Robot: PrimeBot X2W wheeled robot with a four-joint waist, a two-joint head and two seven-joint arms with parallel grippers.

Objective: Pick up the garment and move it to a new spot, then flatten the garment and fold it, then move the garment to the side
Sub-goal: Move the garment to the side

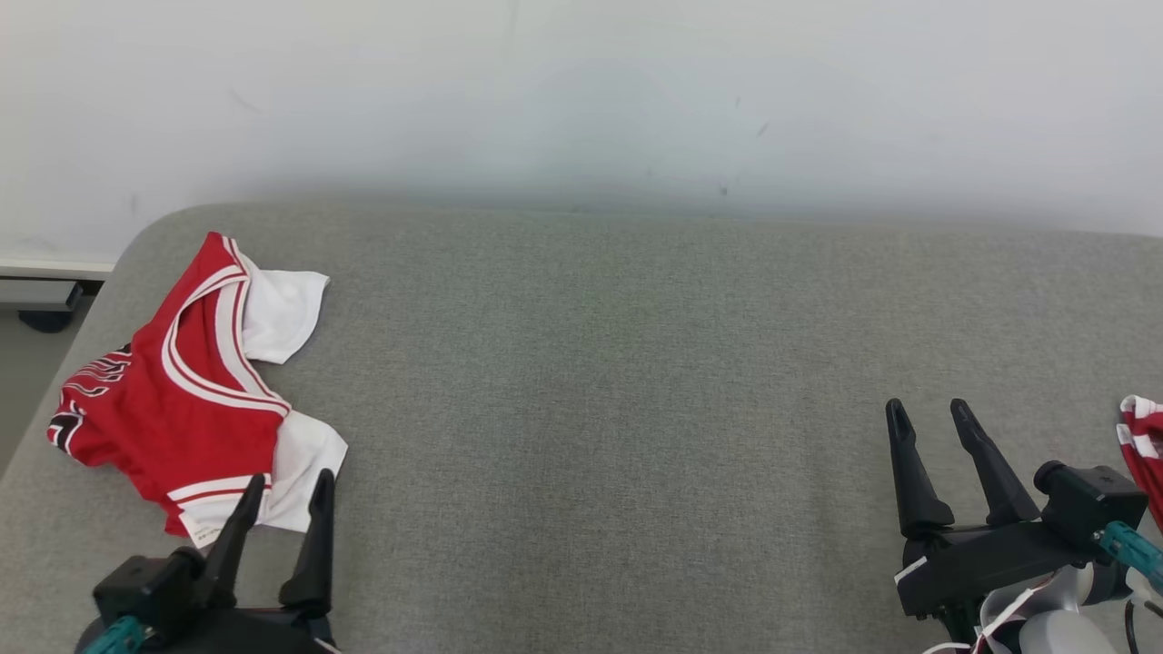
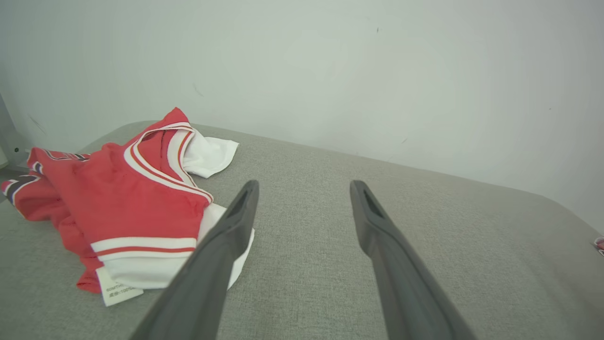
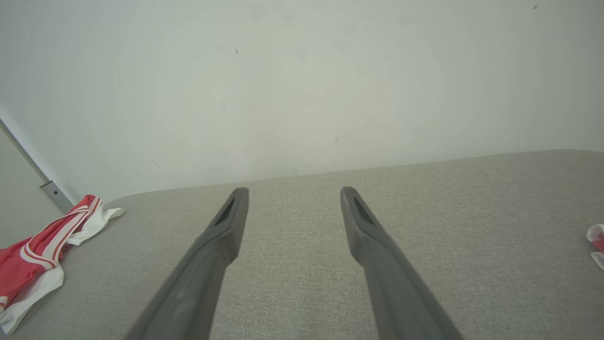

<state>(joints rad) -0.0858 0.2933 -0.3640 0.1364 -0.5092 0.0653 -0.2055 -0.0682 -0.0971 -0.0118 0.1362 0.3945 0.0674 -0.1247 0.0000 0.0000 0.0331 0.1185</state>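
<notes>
- Crumpled red garment (image 1: 182, 391), smooth knit with white striped trim, lies on the grey woven bench (image 1: 591, 409).
- Left claw (image 1: 291, 480) and right claw (image 1: 927, 406): dark tapered fingers apart, empty.

On the padded table (image 1: 591, 409) the jersey (image 1: 182, 391) lies at the left, a second garment (image 1: 1145, 445) at the near right edge; a wall (image 1: 581, 91) stands behind.

The garment (image 2: 127, 208) bears a white tag (image 2: 118, 292) (print too small); nothing reads clearly.
</notes>
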